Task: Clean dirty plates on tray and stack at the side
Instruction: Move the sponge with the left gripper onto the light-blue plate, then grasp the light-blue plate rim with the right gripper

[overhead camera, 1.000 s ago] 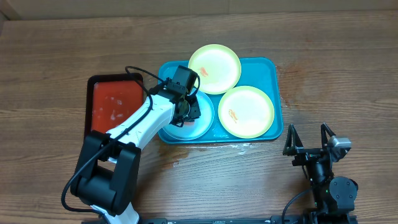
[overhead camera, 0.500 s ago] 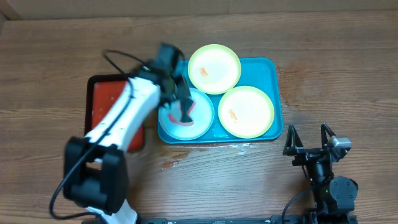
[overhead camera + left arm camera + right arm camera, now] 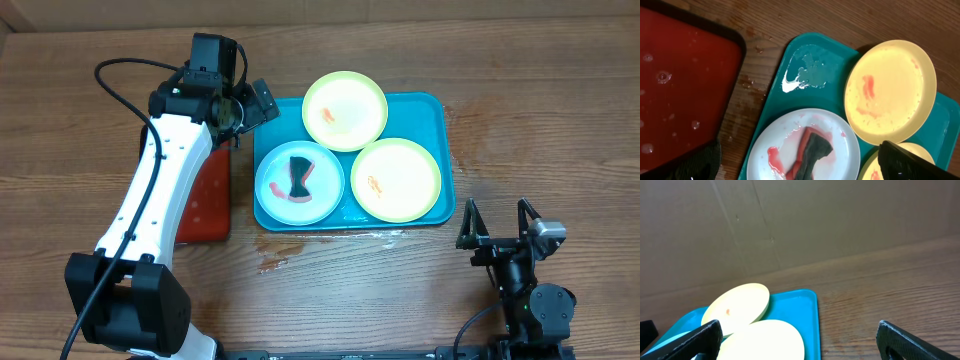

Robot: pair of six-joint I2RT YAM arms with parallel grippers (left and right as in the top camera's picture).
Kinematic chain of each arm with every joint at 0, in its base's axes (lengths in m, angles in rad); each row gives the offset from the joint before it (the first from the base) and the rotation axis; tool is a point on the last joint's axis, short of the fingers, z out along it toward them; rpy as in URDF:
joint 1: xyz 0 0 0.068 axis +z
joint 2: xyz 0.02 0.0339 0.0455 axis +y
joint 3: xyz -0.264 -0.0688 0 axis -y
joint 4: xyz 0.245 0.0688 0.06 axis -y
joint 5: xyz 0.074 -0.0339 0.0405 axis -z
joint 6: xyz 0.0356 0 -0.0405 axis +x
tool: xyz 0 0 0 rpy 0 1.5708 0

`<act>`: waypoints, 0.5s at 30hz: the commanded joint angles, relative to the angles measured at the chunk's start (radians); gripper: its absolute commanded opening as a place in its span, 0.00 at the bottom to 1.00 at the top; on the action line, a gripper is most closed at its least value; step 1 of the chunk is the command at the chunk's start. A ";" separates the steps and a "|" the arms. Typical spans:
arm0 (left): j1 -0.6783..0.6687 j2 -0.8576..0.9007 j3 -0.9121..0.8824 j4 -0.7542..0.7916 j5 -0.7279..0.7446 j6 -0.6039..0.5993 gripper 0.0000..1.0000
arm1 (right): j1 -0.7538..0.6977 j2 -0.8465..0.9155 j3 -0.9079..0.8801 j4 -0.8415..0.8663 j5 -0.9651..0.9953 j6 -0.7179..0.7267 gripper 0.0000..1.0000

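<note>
The teal tray [image 3: 445,150] holds three plates. A light blue plate [image 3: 322,195] at its front left carries red smears and a dark, red-stained sponge [image 3: 298,177]. Two yellow-green plates [image 3: 345,110] [image 3: 396,179] with small orange smears lie at the back and the right. My left gripper [image 3: 248,115] hovers open and holding nothing over the tray's back left corner. In the left wrist view the sponge [image 3: 812,152] lies loose on the blue plate [image 3: 840,160] below my left gripper [image 3: 800,156]. My right gripper [image 3: 495,222] rests open at the front right, away from the tray [image 3: 805,305].
A red tray [image 3: 205,200] with a dark rim lies left of the teal one, partly under my left arm; it looks wet [image 3: 680,85]. Soapy water pools in the teal tray's corner [image 3: 807,75]. Wet patches mark the wood in front of the tray [image 3: 385,235].
My left gripper opened, left the sponge lying on the blue plate, and swung up and back to the left. The right arm stayed still.
</note>
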 commanded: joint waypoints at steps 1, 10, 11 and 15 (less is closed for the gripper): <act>-0.004 0.003 0.004 -0.001 -0.004 0.010 1.00 | 0.003 -0.007 -0.010 0.022 0.010 -0.002 1.00; -0.005 0.003 0.004 -0.002 0.005 0.009 1.00 | 0.003 -0.007 -0.009 0.728 -0.148 0.062 1.00; -0.006 0.003 0.003 -0.002 0.004 0.010 1.00 | 0.003 -0.006 0.000 0.834 -0.148 0.052 1.00; -0.006 0.003 0.004 -0.001 0.004 0.010 1.00 | 0.003 0.021 0.168 0.792 -0.175 0.037 1.00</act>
